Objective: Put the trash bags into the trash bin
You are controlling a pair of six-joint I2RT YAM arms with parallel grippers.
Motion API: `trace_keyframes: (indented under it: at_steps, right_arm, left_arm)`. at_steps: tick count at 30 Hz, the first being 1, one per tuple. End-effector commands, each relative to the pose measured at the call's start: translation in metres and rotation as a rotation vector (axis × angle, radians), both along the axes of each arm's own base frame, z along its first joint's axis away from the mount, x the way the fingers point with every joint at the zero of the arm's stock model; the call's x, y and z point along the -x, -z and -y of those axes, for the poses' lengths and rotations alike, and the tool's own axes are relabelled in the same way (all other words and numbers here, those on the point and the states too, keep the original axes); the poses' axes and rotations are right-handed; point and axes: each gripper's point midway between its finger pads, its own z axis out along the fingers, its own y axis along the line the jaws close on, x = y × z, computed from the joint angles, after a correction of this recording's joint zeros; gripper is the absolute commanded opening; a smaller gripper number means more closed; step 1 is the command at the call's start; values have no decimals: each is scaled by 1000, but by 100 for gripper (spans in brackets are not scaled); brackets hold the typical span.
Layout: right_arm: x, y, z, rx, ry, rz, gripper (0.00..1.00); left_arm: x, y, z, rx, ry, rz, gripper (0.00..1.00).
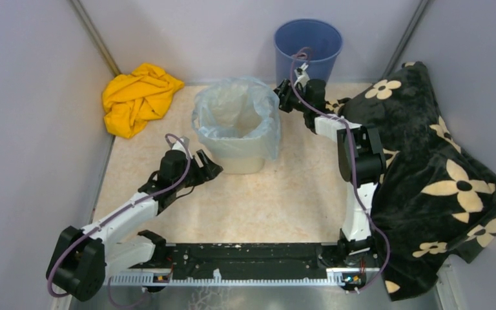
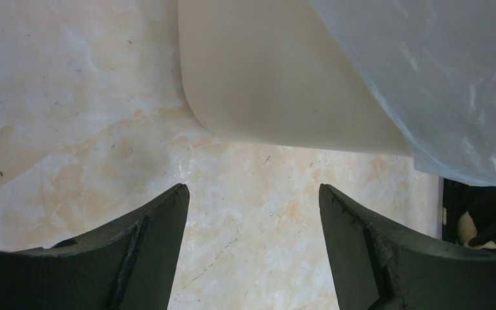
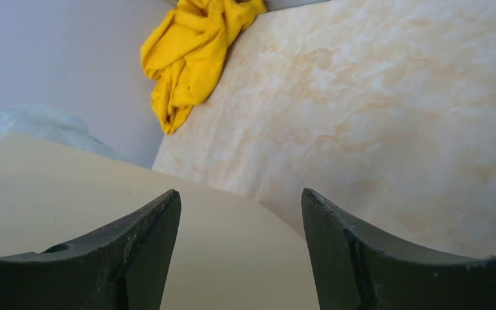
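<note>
Pale marbled counter (image 1: 284, 200) fills the floor of this grey-walled booth, and both arms are out over it. Left pincer (image 2: 252, 194) first: fingers spread wide, nothing between them, just bare counter showing through the gap. It hangs low at the near-left corner of the trash bin (image 2: 278, 77), close to the cream wall but apart from it. Right pincer (image 3: 240, 197) now: fingers apart as well, empty, looking across the bin's beige side from the far-right corner, up near the rim. From above it sits just beside the plastic, and whether it touches cannot be told.

Out from there, the trash bag (image 1: 236, 110) is in the bin: pale blue and crinkly, mouth open, its edge folded out over the rim all round and hanging lowest down the right-hand side. The bin itself stands upright toward the back middle of the counter.

Further out, a yellow cloth (image 1: 135, 97) lies bunched in the far-left corner against the wall. A round blue bucket (image 1: 308, 48) stands behind the right pincer. A black blanket with cream flowers (image 1: 433, 174) drapes down the right side.
</note>
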Motion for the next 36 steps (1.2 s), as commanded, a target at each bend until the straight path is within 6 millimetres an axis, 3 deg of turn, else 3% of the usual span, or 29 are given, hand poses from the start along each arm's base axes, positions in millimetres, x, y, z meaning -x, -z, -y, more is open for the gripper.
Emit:
trace_keyframes:
  at_steps: [1, 8, 18, 21, 25, 28, 32, 36]
  right_arm:
    - [9, -32, -30, -56, -116, 118, 69]
    - [53, -9, -35, -60, -155, 89, 68]
    - [130, 13, -19, 3, -164, 84, 67]
    - [142, 13, -17, 24, -157, 75, 67]
    - [128, 18, 13, 157, 38, 34, 67]
    - [115, 5, 31, 185, 140, 58, 68]
    - [81, -2, 50, 144, 248, 28, 68]
    - [46, -20, 41, 57, 228, 83, 68]
  left_arm:
    - [-22, -28, 9, 50, -32, 91, 81]
    - [-41, -20, -1, -25, -106, 77, 83]
    - [-54, -4, -15, -95, -169, 66, 84]
    - [-59, -3, -25, -101, -195, 60, 84]
    - [-62, -5, -47, -102, -243, 63, 84]
    - [-65, -7, -62, -106, -282, 73, 84]
    - [-77, -12, -71, -101, -314, 83, 84]
    - [-83, -10, -68, -92, -310, 70, 84]
